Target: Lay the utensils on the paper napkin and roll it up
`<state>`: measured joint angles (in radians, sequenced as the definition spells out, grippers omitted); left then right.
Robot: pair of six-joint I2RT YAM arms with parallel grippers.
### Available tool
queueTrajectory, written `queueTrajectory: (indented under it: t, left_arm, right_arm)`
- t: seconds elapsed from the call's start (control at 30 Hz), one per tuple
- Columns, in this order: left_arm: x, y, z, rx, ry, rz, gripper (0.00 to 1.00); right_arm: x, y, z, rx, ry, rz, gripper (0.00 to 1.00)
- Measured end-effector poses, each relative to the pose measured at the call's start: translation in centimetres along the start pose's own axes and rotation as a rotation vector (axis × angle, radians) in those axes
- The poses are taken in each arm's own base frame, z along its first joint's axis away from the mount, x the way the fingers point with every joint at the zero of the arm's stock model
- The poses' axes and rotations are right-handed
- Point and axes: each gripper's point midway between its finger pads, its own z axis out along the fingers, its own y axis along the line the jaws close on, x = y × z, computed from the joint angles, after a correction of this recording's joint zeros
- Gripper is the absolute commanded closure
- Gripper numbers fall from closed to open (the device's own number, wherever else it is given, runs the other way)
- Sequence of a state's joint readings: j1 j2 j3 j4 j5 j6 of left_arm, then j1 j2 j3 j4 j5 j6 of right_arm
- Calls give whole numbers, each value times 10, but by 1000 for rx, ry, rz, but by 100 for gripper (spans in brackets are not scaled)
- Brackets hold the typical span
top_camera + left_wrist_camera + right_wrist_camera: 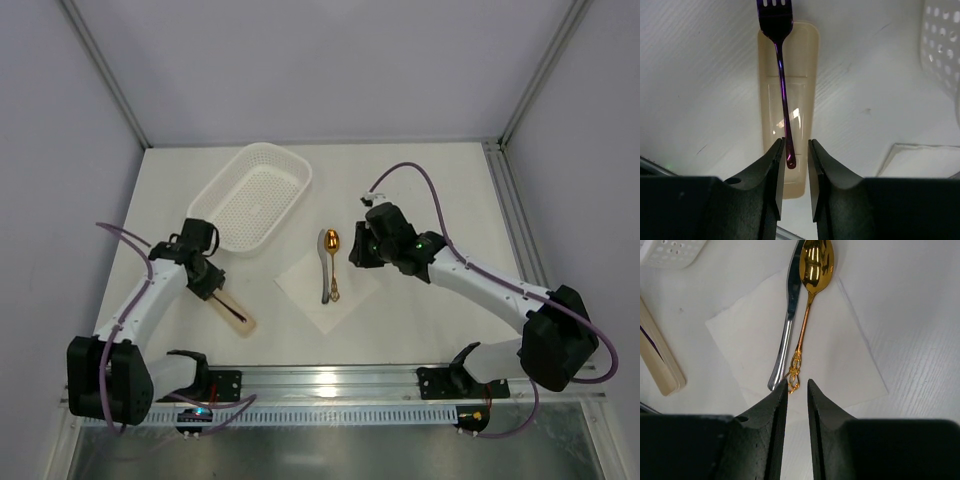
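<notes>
Left wrist view: left fingers sit narrowly spread either side of the purple fork handle tip, not pinching yet. Fork lies on beige slab, left of the napkin. Gold spoon + grey knife lie side by side on napkin. Right fingers hover just apart at napkin's right side, holding nothing. Step, prob.: fetching last utensil. Next needs: close on thin handle, lift off slab, carry to napkin beside knife and spoon, then roll.
</notes>
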<state>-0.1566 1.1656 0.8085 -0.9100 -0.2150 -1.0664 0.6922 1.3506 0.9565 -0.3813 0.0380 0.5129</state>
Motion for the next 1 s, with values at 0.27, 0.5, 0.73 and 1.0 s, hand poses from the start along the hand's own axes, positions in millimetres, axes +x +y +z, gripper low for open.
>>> queueTrajectory:
  t: [0.27, 0.5, 0.73, 1.0]
  left_arm:
    - [20, 15, 30, -90, 83, 1, 76]
    - [26, 20, 44, -99, 88, 2, 75]
    - [22, 20, 50, -107, 71, -2, 73]
    - [20, 19, 58, -107, 73, 17, 100]
  right_arm:
    - [7, -5, -6, -3, -5, -8, 76]
    - [6, -5, -11, -9, -16, -7, 76]
    - [6, -5, -11, -9, -17, -6, 75]
    - [6, -5, -11, -9, -17, -6, 76]
